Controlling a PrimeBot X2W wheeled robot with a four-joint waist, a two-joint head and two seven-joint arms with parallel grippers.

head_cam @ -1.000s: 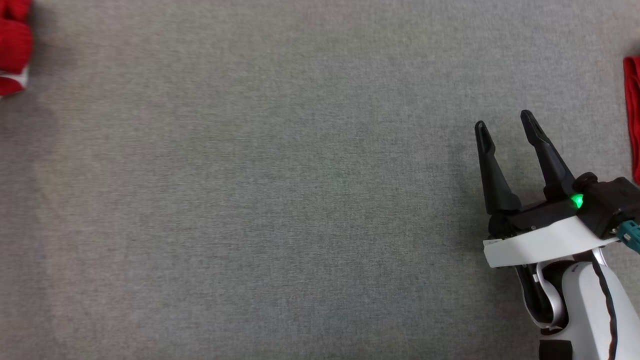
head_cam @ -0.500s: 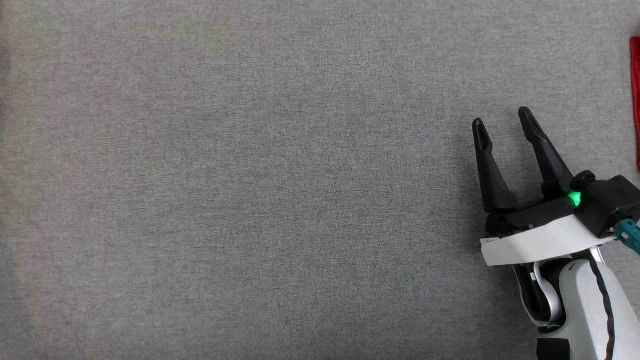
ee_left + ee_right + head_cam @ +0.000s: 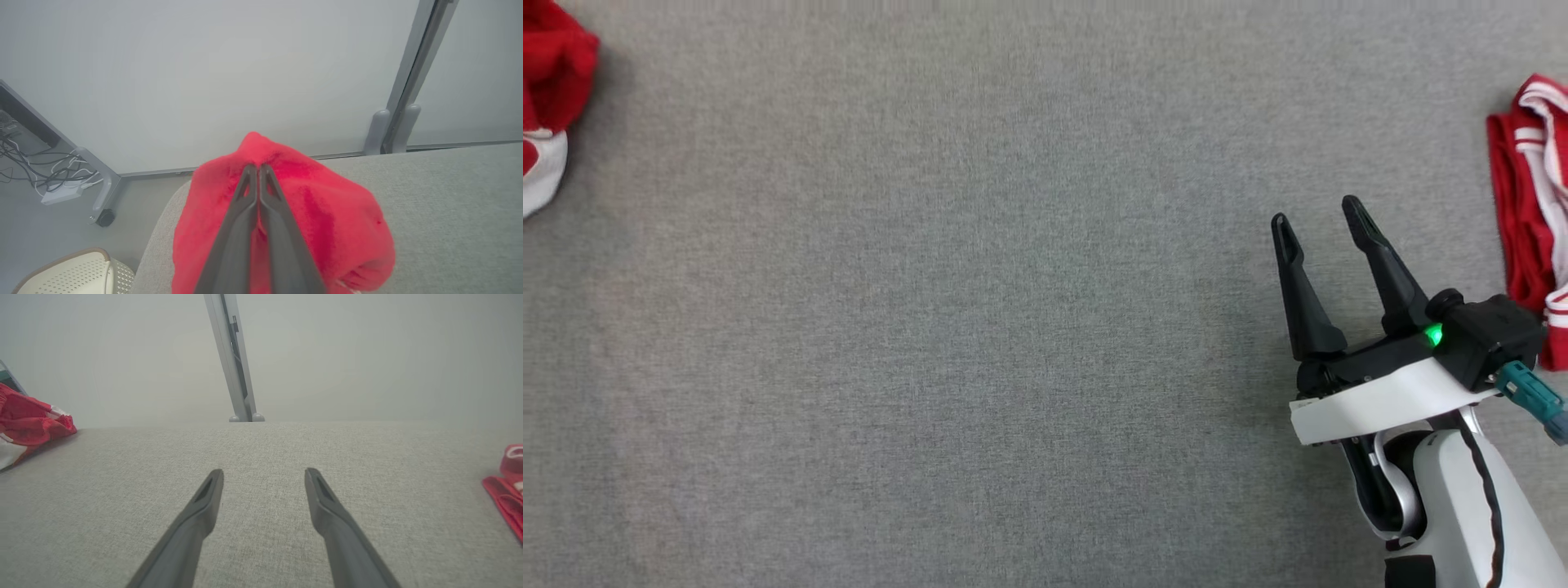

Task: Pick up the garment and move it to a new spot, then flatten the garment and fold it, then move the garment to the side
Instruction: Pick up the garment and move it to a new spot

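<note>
A red garment with a white part [image 3: 551, 65] lies bunched at the far left of the grey table [image 3: 980, 310]. In the left wrist view my left gripper [image 3: 257, 167] is shut on the red garment [image 3: 327, 212], fingers pressed together over the cloth at the table's rounded corner. My right gripper [image 3: 1315, 210] hovers open at the lower right with nothing between its fingers. Through the right wrist view, the right gripper [image 3: 264, 473] points across bare table, and the garment [image 3: 32, 420] sits far to its left.
Another red and white striped garment [image 3: 1523, 220] lies at the table's right edge, near my right gripper, and shows again [image 3: 504, 490]. Beyond the left corner are a white perforated basket [image 3: 61, 273], floor cables [image 3: 41, 163] and a grey post [image 3: 408, 81].
The head camera has shifted: the red garment at the left edge is back in the picture and more of the right garment shows. My left gripper has shut.
</note>
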